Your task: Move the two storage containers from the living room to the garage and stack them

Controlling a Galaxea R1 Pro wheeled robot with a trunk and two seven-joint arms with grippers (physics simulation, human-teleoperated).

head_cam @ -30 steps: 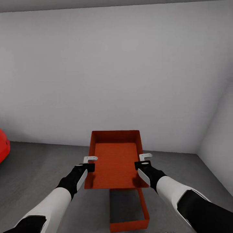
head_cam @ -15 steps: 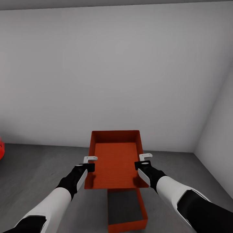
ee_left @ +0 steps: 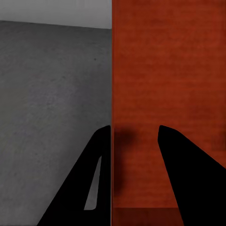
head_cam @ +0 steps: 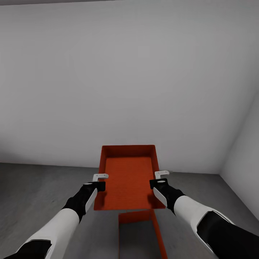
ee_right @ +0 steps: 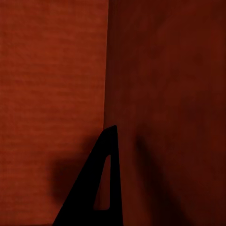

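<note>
Left gripper (head_cam: 101, 181), at 7 o'clock of the head view: its black fingers (ee_left: 181, 160) straddle and pinch the left long wall of the raised orange-red rectangular plastic bin (head_cam: 128, 176), which sits just below centre, level and clear of the dark grey concrete floor (head_cam: 36, 187). Right gripper (head_cam: 161, 179), at 5 o'clock: clamped on that bin's right long wall. Second, identical orange-red plastic bin (head_cam: 140, 217), at 6 o'clock: resting on the floor beneath the raised one, before the plain white-grey wall (head_cam: 126, 79).

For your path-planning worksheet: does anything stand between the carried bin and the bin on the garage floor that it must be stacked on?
Nothing visible does. The held container hangs above the floor container; bare concrete floor surrounds them.
</note>
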